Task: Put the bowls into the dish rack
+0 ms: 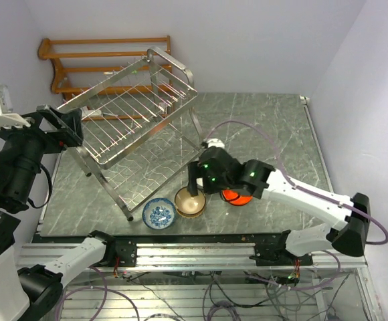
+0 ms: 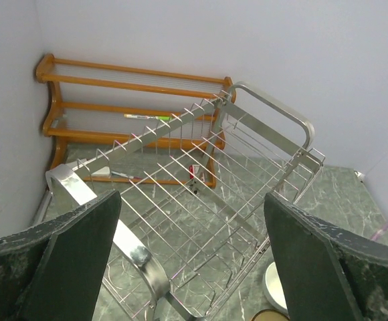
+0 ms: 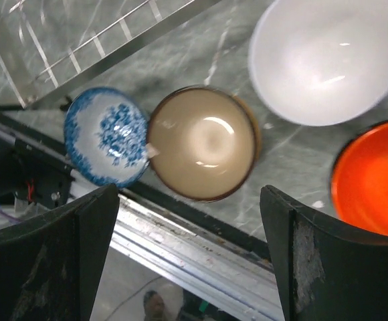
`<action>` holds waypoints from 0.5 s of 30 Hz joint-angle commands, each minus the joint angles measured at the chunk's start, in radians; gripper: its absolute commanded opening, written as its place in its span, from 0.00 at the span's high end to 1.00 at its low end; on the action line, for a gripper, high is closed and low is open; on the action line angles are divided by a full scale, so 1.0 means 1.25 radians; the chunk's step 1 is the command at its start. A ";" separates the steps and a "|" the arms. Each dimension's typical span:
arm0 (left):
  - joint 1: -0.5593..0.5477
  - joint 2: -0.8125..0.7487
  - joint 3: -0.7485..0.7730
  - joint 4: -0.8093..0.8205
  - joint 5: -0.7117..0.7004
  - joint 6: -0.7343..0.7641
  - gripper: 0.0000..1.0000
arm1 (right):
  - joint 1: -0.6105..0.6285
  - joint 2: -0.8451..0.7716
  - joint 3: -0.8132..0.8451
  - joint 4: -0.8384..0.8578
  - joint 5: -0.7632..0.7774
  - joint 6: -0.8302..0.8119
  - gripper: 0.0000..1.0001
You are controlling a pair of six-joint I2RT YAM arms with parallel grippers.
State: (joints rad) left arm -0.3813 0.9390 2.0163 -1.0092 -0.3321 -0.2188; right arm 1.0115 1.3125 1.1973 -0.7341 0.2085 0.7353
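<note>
The silver wire dish rack [image 1: 134, 134] stands at the table's left and holds no bowls. Along the front edge sit the blue-and-white bowl [image 1: 159, 213], the tan bowl [image 1: 190, 202] and the orange bowl [image 1: 236, 196], which is partly under my right arm. The white bowl [image 1: 214, 143] peeks out behind that arm. My right gripper [image 1: 195, 184] is open and empty, hovering above the tan bowl [image 3: 204, 142], with the blue bowl [image 3: 107, 145], white bowl [image 3: 328, 57] and orange bowl [image 3: 374, 180] around it. My left gripper [image 1: 63, 127] is open and empty, raised at the rack's left end [image 2: 201, 194].
A brown wooden slatted rack [image 1: 100, 60] stands against the back wall behind the silver rack; it also shows in the left wrist view [image 2: 114, 100]. The table's front rail [image 3: 201, 247] lies just below the bowls. Walls close in at left and back.
</note>
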 commanded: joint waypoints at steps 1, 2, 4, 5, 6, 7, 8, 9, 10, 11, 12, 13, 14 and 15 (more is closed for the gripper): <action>0.004 0.007 0.057 -0.048 0.013 0.023 0.01 | 0.101 0.050 0.058 0.010 0.050 0.021 0.16; 0.004 0.011 0.071 -0.054 0.010 0.031 0.01 | 0.125 0.059 0.062 0.032 0.049 -0.002 0.16; 0.005 0.009 0.066 -0.041 -0.006 0.038 0.01 | 0.167 0.077 0.057 0.093 0.031 -0.059 0.18; 0.004 0.006 0.060 -0.033 -0.016 0.034 0.01 | 0.177 0.087 0.055 0.113 0.012 -0.078 0.19; 0.004 0.006 0.060 -0.031 -0.020 0.028 0.01 | 0.185 0.099 0.055 0.134 -0.012 -0.095 0.20; 0.004 0.009 0.064 -0.032 -0.017 0.025 0.01 | 0.190 0.107 0.052 0.157 -0.038 -0.113 0.22; 0.004 0.011 0.064 -0.034 -0.013 0.026 0.01 | 0.196 0.121 0.050 0.180 -0.054 -0.129 0.24; 0.004 0.009 0.059 -0.035 -0.013 0.028 0.01 | 0.204 0.136 0.051 0.203 -0.068 -0.146 0.26; 0.004 0.007 0.051 -0.033 -0.017 0.033 0.01 | 0.208 0.152 0.055 0.220 -0.080 -0.159 0.27; 0.004 0.005 0.044 -0.033 -0.021 0.038 0.01 | 0.210 0.176 0.064 0.231 -0.092 -0.172 0.30; 0.004 0.006 0.043 -0.035 -0.024 0.040 0.01 | 0.212 0.200 0.079 0.236 -0.101 -0.183 0.32; 0.005 0.009 0.046 -0.038 -0.025 0.040 0.01 | 0.217 0.226 0.095 0.240 -0.109 -0.196 0.32; 0.005 0.010 0.051 -0.042 -0.025 0.038 0.01 | 0.220 0.259 0.111 0.242 -0.115 -0.209 0.32; 0.005 0.010 0.051 -0.043 -0.025 0.034 0.01 | 0.224 0.283 0.127 0.243 -0.121 -0.219 0.33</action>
State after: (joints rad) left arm -0.3813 0.9428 2.0762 -1.0470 -0.3492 -0.1905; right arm 1.2743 1.5677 1.2804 -0.5056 0.1093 0.5549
